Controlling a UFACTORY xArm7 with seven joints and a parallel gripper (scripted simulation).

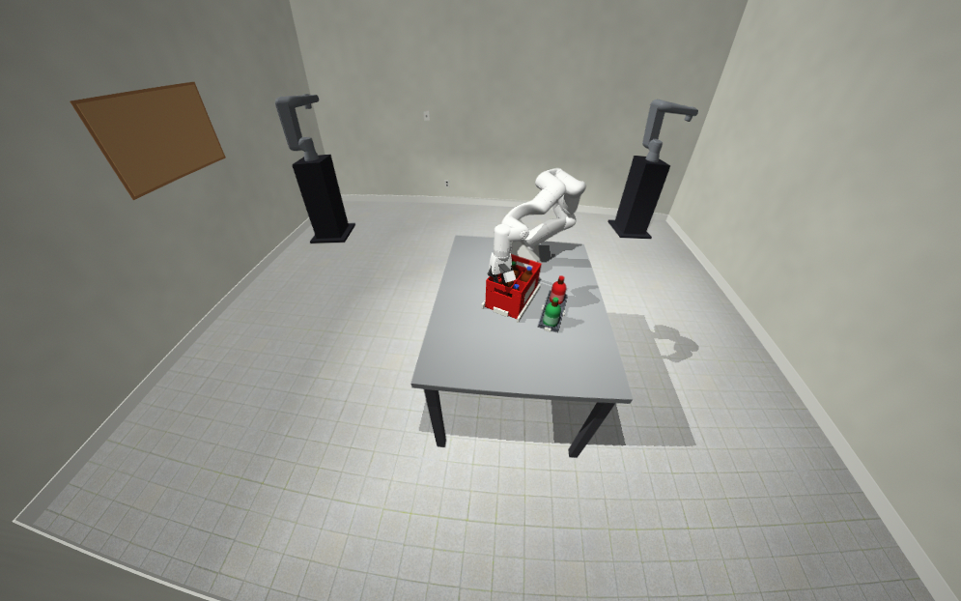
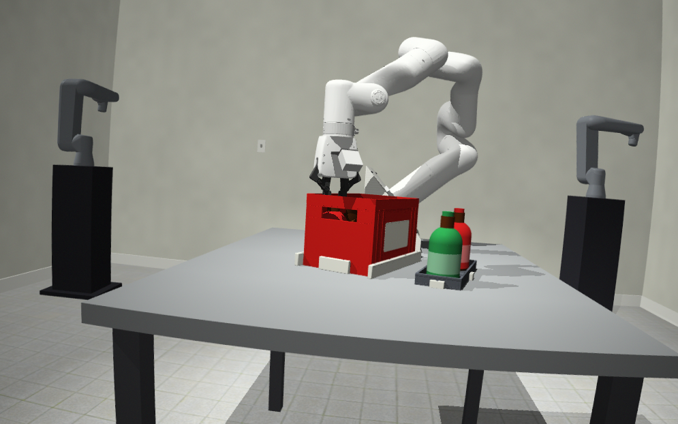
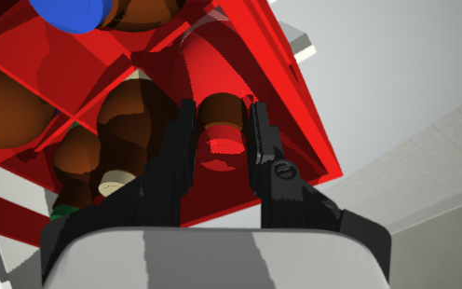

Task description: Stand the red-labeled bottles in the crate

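The red crate (image 2: 360, 232) stands on the grey table, with several brown bottles (image 3: 124, 121) in its cells. My gripper (image 3: 223, 119) is shut on the neck of a red bottle (image 3: 217, 93), which hangs down into a corner cell of the crate. In the exterior view the gripper (image 2: 334, 188) sits just above the crate's rim at its near left corner; the crate (image 1: 512, 285) also shows in the top view. On the dark tray (image 2: 445, 277) right of the crate a green bottle (image 2: 443, 247) stands upright in front of a red bottle (image 2: 462, 236).
A blue-capped bottle (image 3: 70, 14) and a cream-capped one (image 3: 115, 183) stand in neighbouring cells, close to my fingers. White blocks (image 2: 334, 264) rim the crate's base. Two black pedestals (image 2: 80, 226) with grey arms stand off the table.
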